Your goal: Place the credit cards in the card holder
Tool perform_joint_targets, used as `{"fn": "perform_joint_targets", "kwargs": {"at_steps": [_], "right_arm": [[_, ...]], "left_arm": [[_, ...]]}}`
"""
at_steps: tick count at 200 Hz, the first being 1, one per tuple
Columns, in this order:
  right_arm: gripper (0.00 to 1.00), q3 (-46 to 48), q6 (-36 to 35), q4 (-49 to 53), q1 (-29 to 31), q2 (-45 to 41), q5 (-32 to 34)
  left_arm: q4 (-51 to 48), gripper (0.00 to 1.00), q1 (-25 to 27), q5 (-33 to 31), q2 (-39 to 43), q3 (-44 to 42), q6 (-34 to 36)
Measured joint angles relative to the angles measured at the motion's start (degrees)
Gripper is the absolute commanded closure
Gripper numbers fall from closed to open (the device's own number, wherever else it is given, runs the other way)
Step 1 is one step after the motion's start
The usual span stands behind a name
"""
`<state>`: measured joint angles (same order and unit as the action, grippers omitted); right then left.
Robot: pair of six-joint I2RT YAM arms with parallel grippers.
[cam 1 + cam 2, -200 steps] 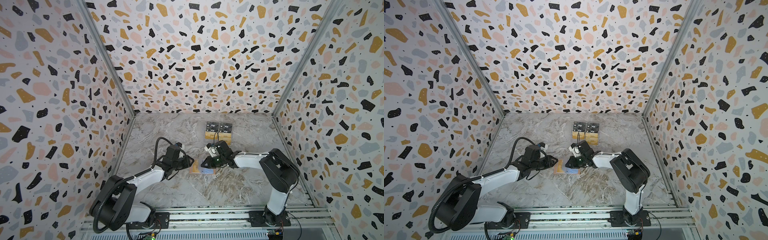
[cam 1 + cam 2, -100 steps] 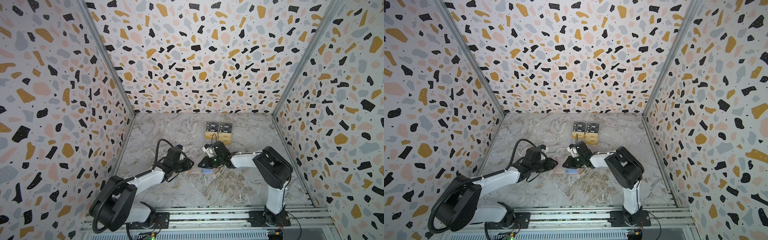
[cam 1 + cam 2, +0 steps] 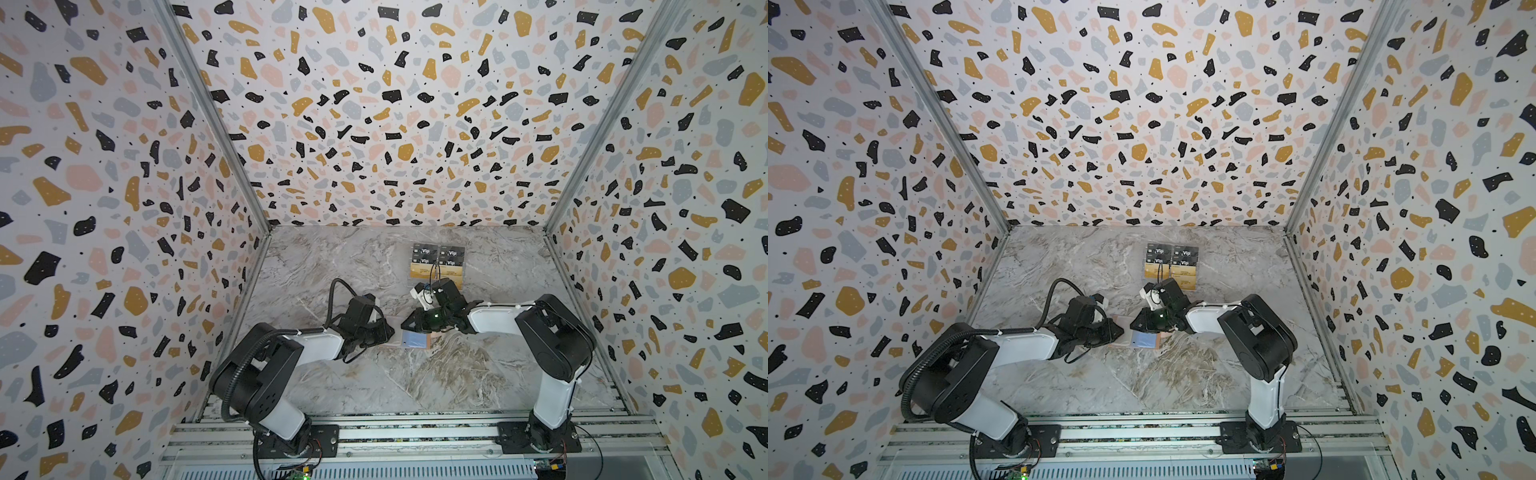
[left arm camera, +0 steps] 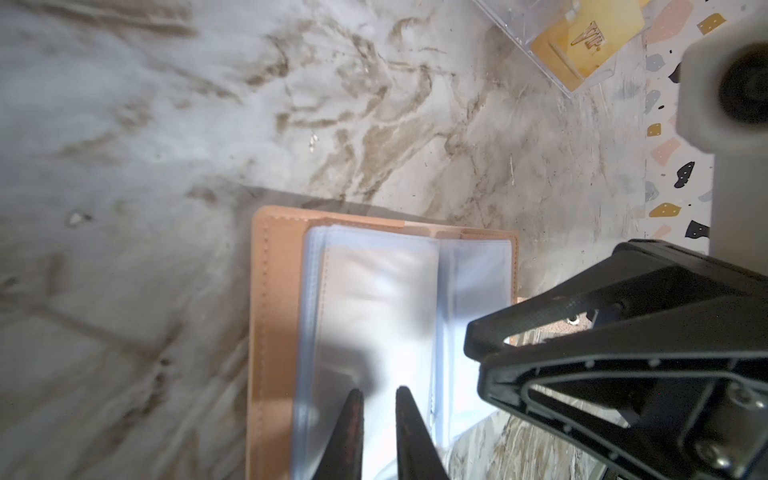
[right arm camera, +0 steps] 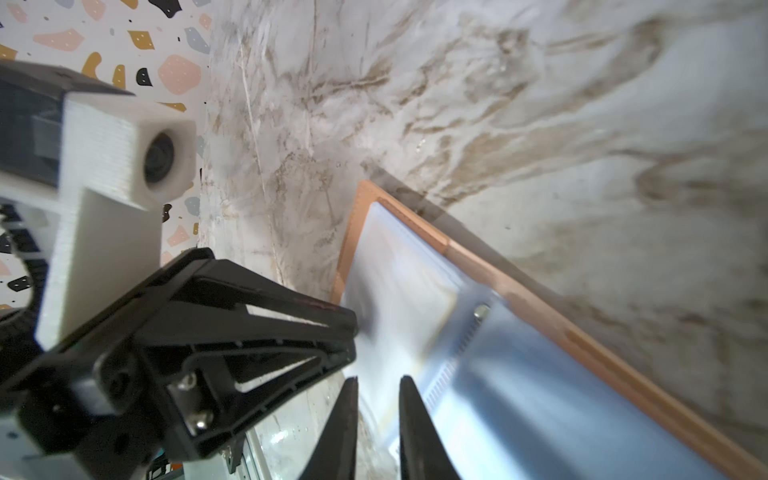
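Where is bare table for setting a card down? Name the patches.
Free: the marble table between card holder and front rail; the back-left corner beside the credit cards. Crowded: midtable, left gripper and right gripper at the holder.

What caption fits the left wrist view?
Left gripper over the open card holder's clear sleeves, right gripper alongside.

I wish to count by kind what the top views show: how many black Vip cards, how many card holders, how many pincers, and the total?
Black Vip cards: 4
Card holder: 1
Pincers: 2, the left pincer and the right pincer
Total: 7
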<state>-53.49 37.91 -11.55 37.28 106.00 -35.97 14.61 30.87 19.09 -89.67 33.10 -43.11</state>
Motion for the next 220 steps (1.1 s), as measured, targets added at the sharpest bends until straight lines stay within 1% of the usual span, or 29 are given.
{"fn": "perform_joint_targets", "kwargs": {"at_steps": [22, 38, 49, 71, 96, 109, 116, 148, 162, 179, 220], "right_arm": [[0.72, 0.15, -2.60, 3.04, -1.62, -0.83, 0.37], [0.62, -1.68, -5.51, 6.82, -3.02, -0.94, 1.20], [0.56, -4.35, -8.41, 10.12, -4.00, -0.94, 2.23], [0.51, -12.50, -14.73, 16.74, -6.19, -0.94, 5.22], [0.51, -23.02, -21.90, 22.82, -9.18, -0.59, 8.85], [0.48, -28.61, -25.59, 25.75, -10.82, 0.55, 10.56], [0.46, -31.65, -27.63, 27.45, -11.56, 1.62, 11.54], [0.45, -43.56, -37.57, 35.26, -14.47, 9.38, 16.37], [0.45, -45.59, -41.18, 37.92, -15.39, 12.48, 18.16], [0.45, -45.90, -44.78, 40.70, -16.11, 15.13, 19.30], [0.46, -46.64, -50.53, 44.59, -16.33, 16.33, 20.96]], "left_arm": [[0.00, 0.82, 0.00, -0.11, 0.07, 0.00, -0.15], [-0.07, 0.81, 0.00, -0.09, 0.22, 0.00, -0.24], [-0.22, 0.81, 0.00, -0.09, 0.52, 0.00, -0.31], [-0.92, 0.80, 0.00, 0.07, 0.96, 0.07, -0.42], [-3.21, 0.80, 0.00, 0.35, 0.94, 1.53, -0.11], [-4.46, 0.79, 0.00, 0.57, 0.94, 3.19, 0.33], [-4.94, 0.80, 0.00, 0.66, 0.96, 4.20, 0.57], [-7.69, 0.79, -0.46, 1.25, 2.43, 7.26, 2.08], [-9.35, 0.79, -0.90, 1.73, 3.08, 8.13, 3.13], [-11.19, 0.79, -1.92, 2.38, 3.48, 8.94, 4.28], [-13.66, 0.79, -3.48, 3.61, 3.63, 9.29, 6.14]]}}
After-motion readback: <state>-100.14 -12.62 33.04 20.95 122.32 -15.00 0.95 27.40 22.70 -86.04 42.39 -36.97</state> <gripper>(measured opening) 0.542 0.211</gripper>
